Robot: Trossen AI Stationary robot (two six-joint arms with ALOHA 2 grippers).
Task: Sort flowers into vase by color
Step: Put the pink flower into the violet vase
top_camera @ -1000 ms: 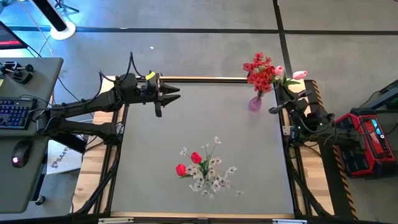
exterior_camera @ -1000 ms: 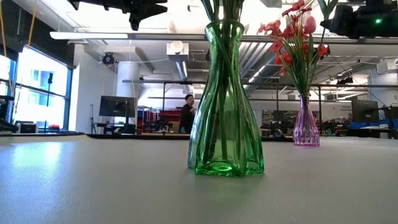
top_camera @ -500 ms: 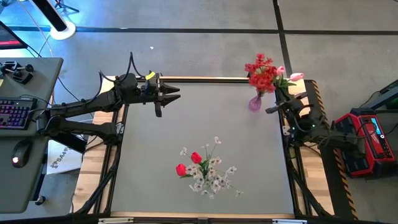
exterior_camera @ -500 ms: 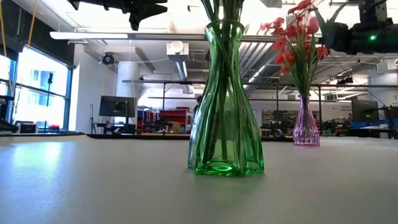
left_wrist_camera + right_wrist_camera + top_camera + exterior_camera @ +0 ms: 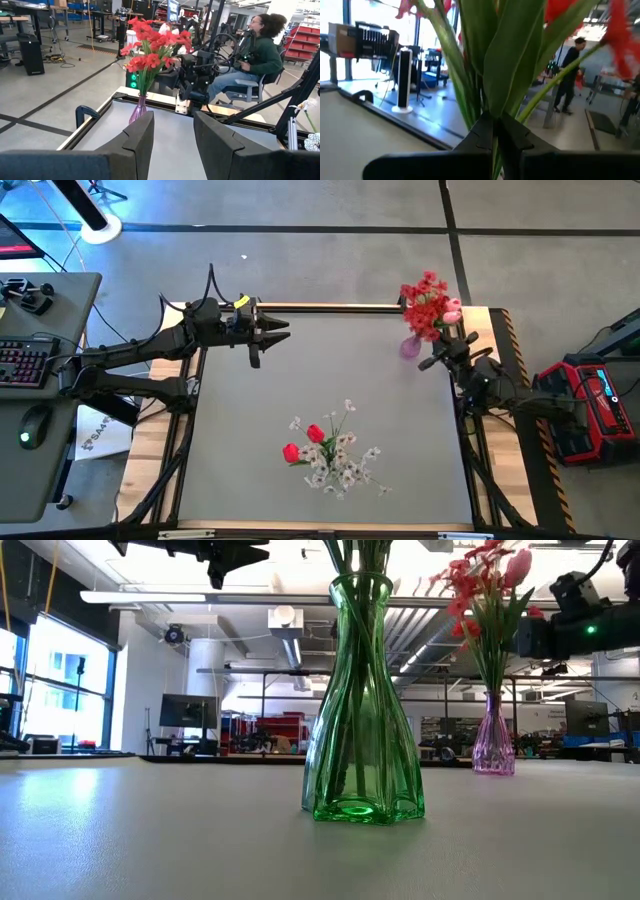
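Observation:
A pink glass vase stands at the table's far right and holds red blossom clusters. A pink tulip sits among them. My right gripper is beside the vase, level and shut on a green stem. The pink tulip tops the bunch in the low view, above the pink vase. A green vase near the table's front holds white blossom sprays and red tulips. My left gripper hangs open over the far left, holding nothing. My right gripper pinches a green stem with its leaf between its two shut fingers. It comes in level from the table's right side, across the stem. The stem rises upright past the fingers. Which blossom it carries, and whether its foot is in the vase, I cannot tell.
A person sits beyond the table's right side, behind the right arm. A desk with keyboard stands left of the table. The middle of the grey table top is bare between the two vases.
My right gripper, still shut, has sunk and drawn toward the pink vase, tipping closer to level. The pink tulip has moved with it from out at the right in against the red cluster, and the whole bunch has swayed.

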